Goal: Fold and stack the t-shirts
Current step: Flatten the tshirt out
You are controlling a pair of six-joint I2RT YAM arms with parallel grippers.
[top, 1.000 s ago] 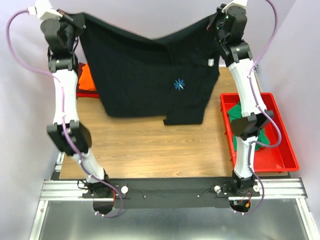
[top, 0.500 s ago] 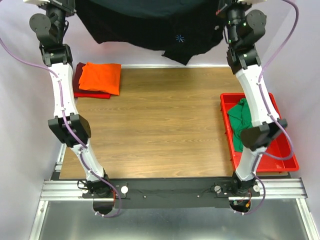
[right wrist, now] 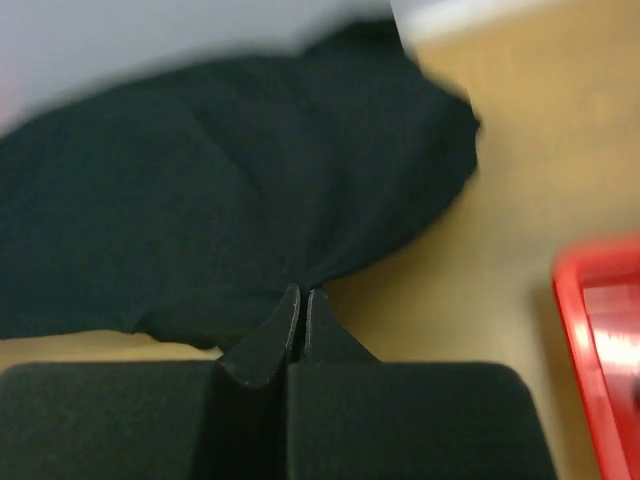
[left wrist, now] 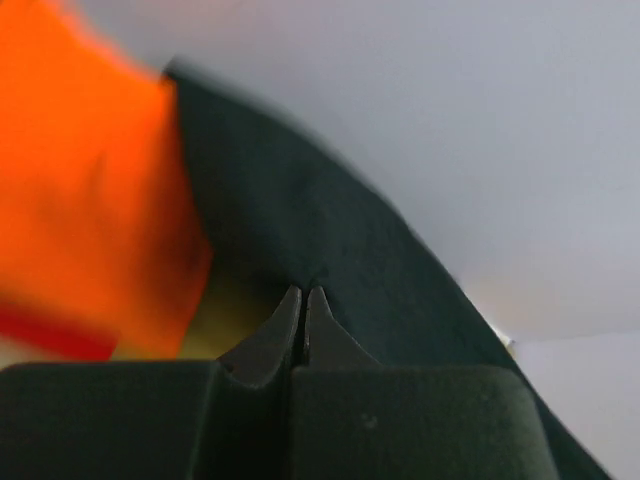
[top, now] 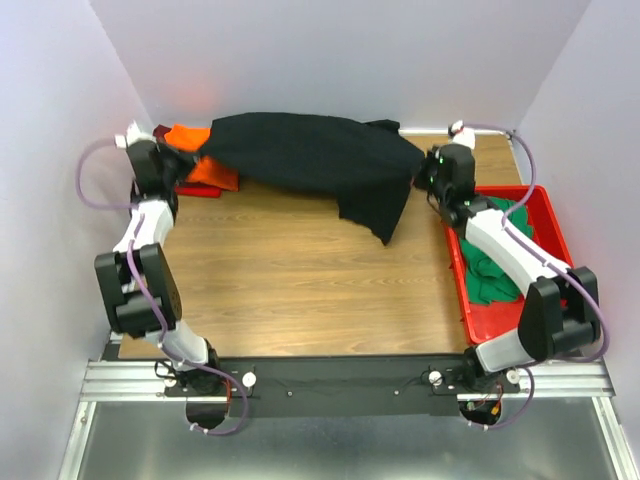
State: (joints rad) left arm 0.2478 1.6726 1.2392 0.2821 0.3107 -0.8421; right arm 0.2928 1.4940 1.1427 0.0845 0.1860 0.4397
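The black t-shirt (top: 310,155) is held stretched in the air over the far part of the table, one flap hanging toward the middle. My left gripper (top: 183,158) is shut on its left edge (left wrist: 330,250), well above the table by the folded orange t-shirt (top: 200,160), which also shows in the left wrist view (left wrist: 80,200). The dark red t-shirt (top: 195,189) lies under the orange one. My right gripper (top: 422,172) is shut on the black shirt's right edge (right wrist: 250,200). The green t-shirt (top: 495,265) lies in the red bin (top: 570,240).
The red bin stands at the table's right edge, and its corner shows in the right wrist view (right wrist: 600,330). White walls enclose the table on three sides. Bare wood tabletop (top: 300,280) lies in front of the black shirt.
Both arms have come down from high at the back but are still well above the table. The black shirt, held hanging in the air before, is still held in the air, coming down over the table's far part.
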